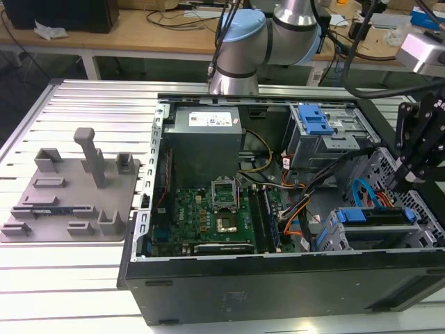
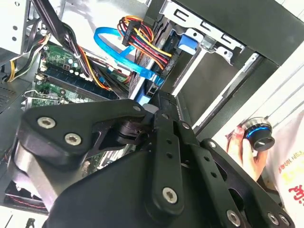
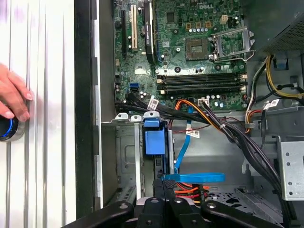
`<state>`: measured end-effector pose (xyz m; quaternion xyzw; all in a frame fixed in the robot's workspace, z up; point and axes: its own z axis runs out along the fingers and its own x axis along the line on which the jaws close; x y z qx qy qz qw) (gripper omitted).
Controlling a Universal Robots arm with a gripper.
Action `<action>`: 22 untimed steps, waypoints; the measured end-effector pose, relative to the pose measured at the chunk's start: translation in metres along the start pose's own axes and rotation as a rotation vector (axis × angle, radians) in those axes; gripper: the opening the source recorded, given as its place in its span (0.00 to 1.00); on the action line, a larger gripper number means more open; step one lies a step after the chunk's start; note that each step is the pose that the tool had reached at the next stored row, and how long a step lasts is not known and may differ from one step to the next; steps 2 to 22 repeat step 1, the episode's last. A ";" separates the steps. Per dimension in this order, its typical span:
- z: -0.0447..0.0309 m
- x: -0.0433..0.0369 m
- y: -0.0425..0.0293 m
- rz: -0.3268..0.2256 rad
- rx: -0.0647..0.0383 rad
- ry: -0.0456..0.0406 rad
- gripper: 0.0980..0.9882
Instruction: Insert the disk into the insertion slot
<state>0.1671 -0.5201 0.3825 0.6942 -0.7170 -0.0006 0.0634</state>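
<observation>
**Open computer case [image 1: 278, 278] on the slotted desk [image 1: 83, 278].** Found the disk [image 1: 375, 217] at the lower right of the exterior view, its blue carrier showing at both ends. Judged it to sit at the mouth of the insertion slot [image 1: 334, 240], the grey perforated cage around it. How far in could not be told.

Located the gripper [image 1: 410, 184] at the right edge of that frame, just above the disk. In the first wrist view, saw it at bottom centre [image 3: 164, 187], in line with the carrier's blue end [image 3: 154, 140]. Could not tell whether the jaws were released or clenched on anything.

Noted a hand [image 3: 12, 97] on a round blue-lit knob [image 3: 7, 129] at the left edge of the first wrist view.

Judged the disk rigid, dense for its size and sensitive to shock, with smooth metal faces. Best taken by the carrier's long plastic edges, clear of the label and connectors.
</observation>
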 end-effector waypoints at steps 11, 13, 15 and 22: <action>0.0000 0.0000 0.0000 0.000 0.000 0.0000 0.01; 0.0000 0.0000 0.0000 0.000 0.000 0.0000 0.01; 0.0000 0.0000 0.0000 0.000 0.000 0.0000 0.01; 0.0000 0.0000 0.0000 0.000 0.000 0.0000 0.01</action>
